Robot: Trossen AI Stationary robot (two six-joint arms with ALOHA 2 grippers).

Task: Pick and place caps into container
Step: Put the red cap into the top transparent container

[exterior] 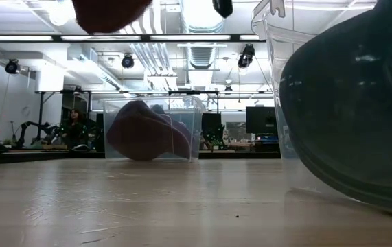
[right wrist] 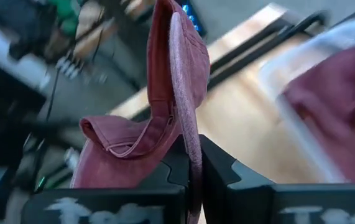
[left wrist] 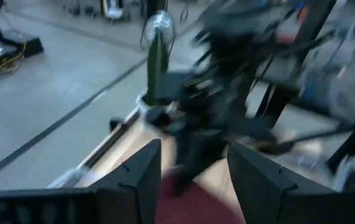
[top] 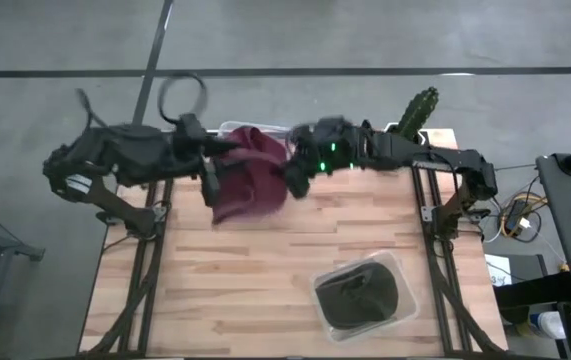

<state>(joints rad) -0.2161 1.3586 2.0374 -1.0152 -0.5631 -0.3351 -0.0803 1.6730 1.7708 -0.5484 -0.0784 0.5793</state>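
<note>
A maroon cap [top: 250, 188] hangs above the table's far middle, between my two grippers. My right gripper [right wrist: 193, 163] is shut on it and stands at its right side [top: 293, 183]. My left gripper [top: 208, 188] is at the cap's left side and open [left wrist: 194, 149], with maroon cloth [left wrist: 193, 205] low between its fingers. In the low view only the cap's underside [exterior: 110, 14] shows at the top edge. A clear container [top: 227, 130] at the far edge holds another maroon cap [exterior: 147, 130]. A dark olive cap [top: 358, 297] lies in a second clear container [top: 405, 272], near right. My right gripper pinches the maroon cap's curved brim [right wrist: 186, 134] between its two shut fingers, edge-on. The crown [right wrist: 112, 165] sags to one side of the fingers. The cap is lifted clear of the table. My left gripper's open fingers stand beside the same cap; whether they touch it, I cannot tell.
A green cactus [top: 415, 112] in a white pot stands at the table's far right corner, behind my right arm. Bare wooden table top [top: 225, 290] lies toward the near left. The near-right container's wall [exterior: 285, 82] fills the right side of the low view.
</note>
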